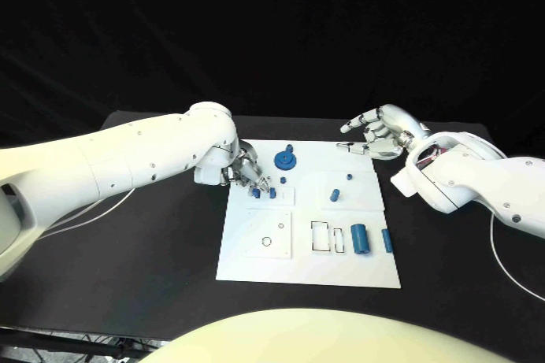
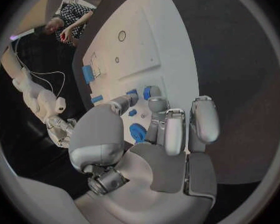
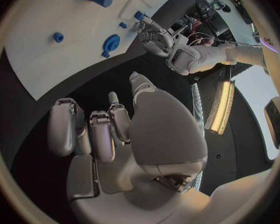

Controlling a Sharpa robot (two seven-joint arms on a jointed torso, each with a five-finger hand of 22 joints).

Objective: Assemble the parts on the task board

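The white task board (image 1: 309, 257) lay flat in the middle of the black table (image 1: 136, 253). The left hand (image 1: 241, 172) was positioned over the board's near-left upper area, fingers pointing down at a small raised white square. Two short blue pegs (image 1: 264, 194) stood on that square, directly under the fingertips. The left wrist view showed the fingertips (image 2: 154, 104) close to these pegs, but whether they pinched one could not be determined.

A round blue gear-like part (image 1: 285, 158) lay on the board beside the left hand, toward the board's far edge. A small blue peg (image 1: 335, 194) stood near the board's centre. A larger blue cylinder (image 1: 361, 238) lay next to two rectangular outlined slots (image 1: 326, 238), and a slimmer blue piece (image 1: 387, 241) lay at the board's right edge.

The right hand (image 1: 378, 132) was raised beyond the board's far-right corner, clear of the board. Its fingers were loosely curled and spread apart, holding nothing, as confirmed in the right wrist view (image 3: 115, 134).
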